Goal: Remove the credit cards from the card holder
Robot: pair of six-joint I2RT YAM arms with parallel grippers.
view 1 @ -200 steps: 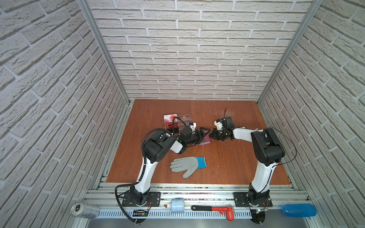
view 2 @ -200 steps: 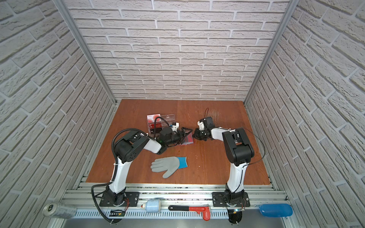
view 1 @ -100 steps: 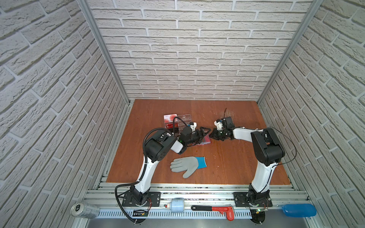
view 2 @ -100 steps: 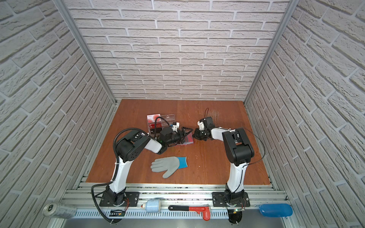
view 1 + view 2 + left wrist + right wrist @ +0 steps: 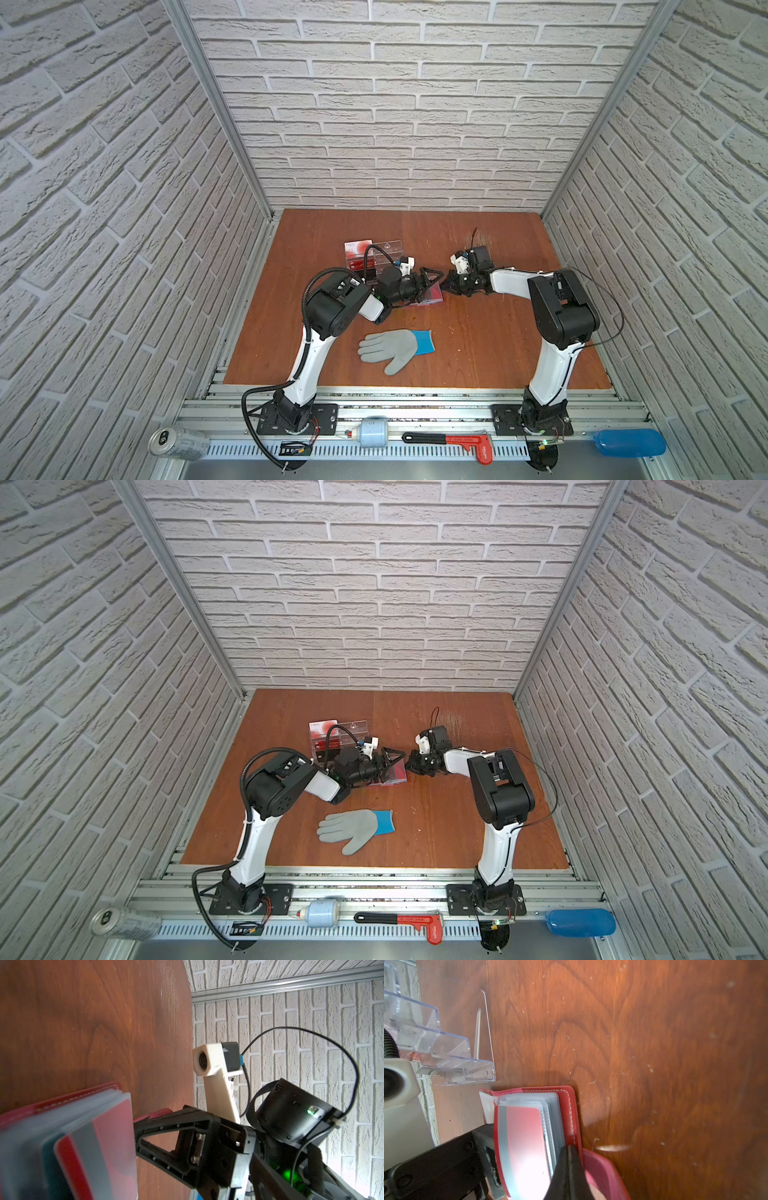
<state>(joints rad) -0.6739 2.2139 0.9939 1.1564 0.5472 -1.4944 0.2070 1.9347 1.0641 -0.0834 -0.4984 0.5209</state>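
The card holder (image 5: 433, 297) (image 5: 397, 777) lies open in the middle of the table, its clear sleeves fanned out. A red credit card (image 5: 523, 1142) with a grey stripe lies on top of the sleeves, and a bluish layer (image 5: 48, 1159) shows under it. My left gripper (image 5: 432, 286) (image 5: 392, 766) stands open over the holder, one finger (image 5: 452, 1155) beside the card's long edge. My right gripper (image 5: 446, 286) (image 5: 569, 1153) is shut, its tips at the holder's edge next to the strap tab (image 5: 602, 1172). Whether a sleeve is pinched between them cannot be told.
A clear acrylic stand (image 5: 376, 259) (image 5: 436, 1043) stands just behind the holder and carries a white card with red circles (image 5: 358, 247). A grey glove with a blue cuff (image 5: 395, 349) lies nearer the front. A can (image 5: 178, 442) and a red wrench (image 5: 457, 440) lie on the front rail.
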